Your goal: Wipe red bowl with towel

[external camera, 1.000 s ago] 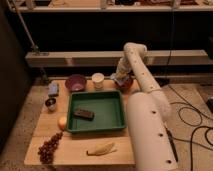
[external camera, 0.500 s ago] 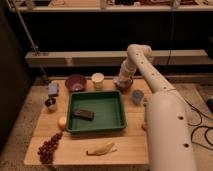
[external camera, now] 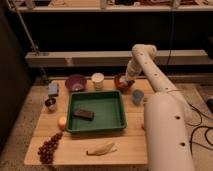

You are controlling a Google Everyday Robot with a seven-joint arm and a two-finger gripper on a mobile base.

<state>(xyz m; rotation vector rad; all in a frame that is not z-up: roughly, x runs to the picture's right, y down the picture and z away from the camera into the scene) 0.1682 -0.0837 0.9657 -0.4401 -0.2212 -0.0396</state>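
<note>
Camera view shows one red bowl (external camera: 120, 85). It is round and smooth, with its open side up, so no side is longer. It sits right under the gripper (external camera: 128, 78), which hangs at its rim. Whether the gripper is open, closed or holding something cannot be told. Left of the gripper stand one white cup (external camera: 98, 80) and one purple bowl (external camera: 75, 82). In front of it, one square green tray (external camera: 95, 93) lies on the wooden table (external camera: 127, 145).

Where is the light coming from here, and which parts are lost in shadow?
Camera view: light seemingly falls from above on the wooden table and white arm; the space under the shelf behind is nearly black; the gripper, at the red bowl near the far edge, is in the lit part.
</note>
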